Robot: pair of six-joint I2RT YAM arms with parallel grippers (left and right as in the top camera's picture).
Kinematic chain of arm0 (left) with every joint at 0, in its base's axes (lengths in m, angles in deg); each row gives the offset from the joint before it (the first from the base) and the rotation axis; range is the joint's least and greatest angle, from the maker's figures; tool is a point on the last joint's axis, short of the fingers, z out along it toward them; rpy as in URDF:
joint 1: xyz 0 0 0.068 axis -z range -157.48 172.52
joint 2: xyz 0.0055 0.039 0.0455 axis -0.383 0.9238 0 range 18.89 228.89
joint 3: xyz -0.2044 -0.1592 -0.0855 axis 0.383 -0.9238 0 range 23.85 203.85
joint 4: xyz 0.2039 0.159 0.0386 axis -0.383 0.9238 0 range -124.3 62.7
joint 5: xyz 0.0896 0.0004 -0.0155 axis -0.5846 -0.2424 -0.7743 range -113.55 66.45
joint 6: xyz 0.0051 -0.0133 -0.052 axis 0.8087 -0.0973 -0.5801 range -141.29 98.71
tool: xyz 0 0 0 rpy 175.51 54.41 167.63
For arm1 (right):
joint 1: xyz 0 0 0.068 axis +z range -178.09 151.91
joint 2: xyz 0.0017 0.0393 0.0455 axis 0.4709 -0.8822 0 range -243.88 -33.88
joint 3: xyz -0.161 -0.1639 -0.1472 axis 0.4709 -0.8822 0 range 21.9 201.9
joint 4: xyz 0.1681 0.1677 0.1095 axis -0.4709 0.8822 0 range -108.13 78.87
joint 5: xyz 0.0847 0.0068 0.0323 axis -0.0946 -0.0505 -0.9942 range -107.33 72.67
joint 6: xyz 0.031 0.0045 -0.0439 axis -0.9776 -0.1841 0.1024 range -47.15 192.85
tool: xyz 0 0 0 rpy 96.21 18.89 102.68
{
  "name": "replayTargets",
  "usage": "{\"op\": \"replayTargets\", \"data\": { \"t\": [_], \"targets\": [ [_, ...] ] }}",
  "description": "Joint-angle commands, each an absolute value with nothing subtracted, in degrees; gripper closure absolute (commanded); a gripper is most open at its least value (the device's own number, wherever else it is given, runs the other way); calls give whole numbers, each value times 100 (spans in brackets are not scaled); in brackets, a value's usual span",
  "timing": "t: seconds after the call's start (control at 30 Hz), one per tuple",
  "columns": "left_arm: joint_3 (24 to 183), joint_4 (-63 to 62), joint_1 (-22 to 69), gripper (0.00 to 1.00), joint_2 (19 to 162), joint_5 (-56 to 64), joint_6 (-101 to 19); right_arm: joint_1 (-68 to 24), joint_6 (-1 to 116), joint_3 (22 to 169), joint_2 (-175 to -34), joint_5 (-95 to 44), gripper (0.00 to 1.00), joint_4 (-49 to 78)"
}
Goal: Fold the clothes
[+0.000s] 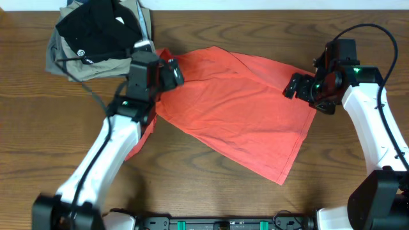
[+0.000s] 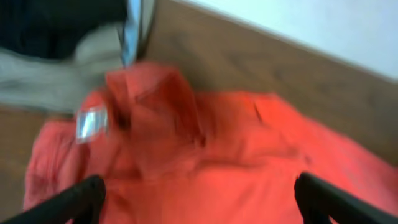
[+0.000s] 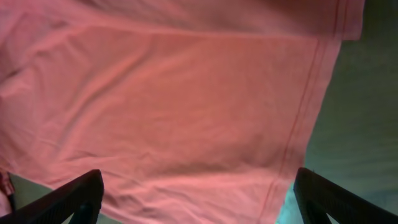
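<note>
While the left end effector (image 1: 171,73) hangs, jaws apart and empty, over one end of the T-shirt (image 1: 236,108) and the right end effector (image 1: 291,87), likewise apart, over the other, the garment lies spread and rumpled on the bench (image 1: 211,198); folding seems barely begun.

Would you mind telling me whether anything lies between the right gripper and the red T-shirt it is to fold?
Nothing visible does. The right gripper hovers open over the T-shirt near its right edge, and its wrist view shows mostly red cloth below it. The black garment and the khaki garment lie well away to the left.
</note>
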State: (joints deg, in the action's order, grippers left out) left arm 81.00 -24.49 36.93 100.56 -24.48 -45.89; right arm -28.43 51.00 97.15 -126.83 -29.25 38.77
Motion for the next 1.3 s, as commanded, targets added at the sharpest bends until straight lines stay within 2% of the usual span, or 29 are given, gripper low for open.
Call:
{"op": "replayTargets", "data": {
  "t": [0.0, 0.23, 0.4, 0.57, 0.63, 0.8, 0.97, 1.27],
  "targets": [
    [8163, -1658, 3706, 2, 9424, -2009, -4535, -2725, 5173, 9704, -12687, -2914, 4, 4083],
    [8163, 731, 3706, 2, 8616, -2059, -4130, -2478, 5173, 9516, -12687, -2941, 4, 4400],
    [8065, 1564, 3706, 2, 8742, -2059, -4148, -2017, 5026, 8878, -12687, -2936, 4, 4004],
    [7940, 1819, 3706, 2, 9188, -2074, -4148, -1730, 4650, 8263, -12687, -2934, 5, 3716],
    [7940, 1839, 3706, 2, 9361, -2074, -4150, -1715, 4622, 8115, -12687, -2934, 9, 3740],
    [7940, 1835, 3706, 2, 9717, -2074, -4148, -1711, 4458, 7833, -12687, -2936, 32, 3866],
    [7940, 1837, 3706, 2, 9837, -2076, -4148, -1702, 4340, 7317, -12687, -2836, 39, 3836],
    [7940, 1771, 3706, 2, 9837, -2124, -4145, -1695, 3750, 6924, -12663, -2434, 39, 3947]
  ]
}}
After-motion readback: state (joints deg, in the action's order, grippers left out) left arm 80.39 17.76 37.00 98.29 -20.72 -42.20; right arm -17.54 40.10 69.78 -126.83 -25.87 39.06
